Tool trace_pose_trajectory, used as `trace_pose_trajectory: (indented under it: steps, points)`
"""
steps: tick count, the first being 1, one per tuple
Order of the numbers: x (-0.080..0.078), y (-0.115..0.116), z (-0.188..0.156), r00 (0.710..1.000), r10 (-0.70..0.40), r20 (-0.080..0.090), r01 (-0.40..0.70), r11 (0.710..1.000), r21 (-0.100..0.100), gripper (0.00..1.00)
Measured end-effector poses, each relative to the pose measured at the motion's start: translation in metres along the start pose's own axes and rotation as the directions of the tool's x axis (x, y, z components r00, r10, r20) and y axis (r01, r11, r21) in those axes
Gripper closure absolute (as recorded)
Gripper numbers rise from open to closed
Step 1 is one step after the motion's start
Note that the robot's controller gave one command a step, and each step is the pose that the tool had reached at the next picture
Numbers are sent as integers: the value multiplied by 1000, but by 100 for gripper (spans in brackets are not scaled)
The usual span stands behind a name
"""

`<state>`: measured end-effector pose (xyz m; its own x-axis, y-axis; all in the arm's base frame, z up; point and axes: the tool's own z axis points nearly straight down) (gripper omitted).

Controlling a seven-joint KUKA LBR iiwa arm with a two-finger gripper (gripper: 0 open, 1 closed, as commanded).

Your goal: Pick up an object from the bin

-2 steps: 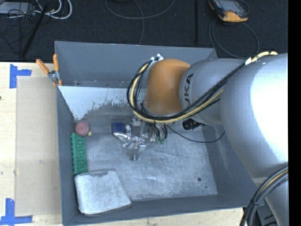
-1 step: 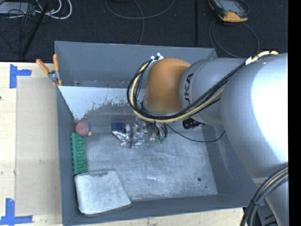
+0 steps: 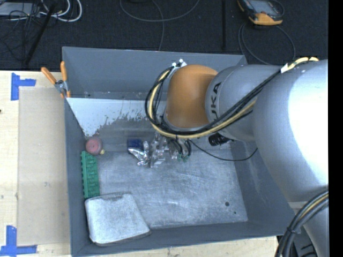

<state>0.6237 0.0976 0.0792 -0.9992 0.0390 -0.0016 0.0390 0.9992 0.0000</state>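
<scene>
The gripper (image 3: 156, 155) hangs low over the rear middle of the bin's floor, a cluster of bright, angular metal parts beneath the wrist. From this angle I cannot tell how far it is spread, nor whether anything is caught in it. Just to its left lies a small blue object (image 3: 134, 144), glossy and blocky with a dark face. It sits on the floor near the foot of the back wall, so close to the gripper's metal that I cannot tell whether the two touch.

Above the gripper is the smooth, rounded orange cover (image 3: 186, 98) of the wrist, ringed by looping black and yellow cables (image 3: 154, 98). Behind it the thick, matt grey arm (image 3: 278, 127) comes in from the right.

The bin (image 3: 214, 197) is grey sheet metal. Its floor is scuffed with pale scratches, and its sloping back wall is streaked with whitish wear.

Well to the left of the gripper, near the left wall, rests a small, dull pink ball (image 3: 94, 146). Just below it a long green ridged strip (image 3: 90, 174) lies along that wall. In the front left corner sits a flat pale grey pad (image 3: 115, 218) with rounded corners and a coarse, cloth-like surface.
</scene>
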Motion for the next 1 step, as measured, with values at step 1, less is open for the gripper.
trace_pose_trajectory:
  steps: [1]
  points:
    - [-1, 0, -31, 1000, -2, 2, 2, 1000, 0, 100]
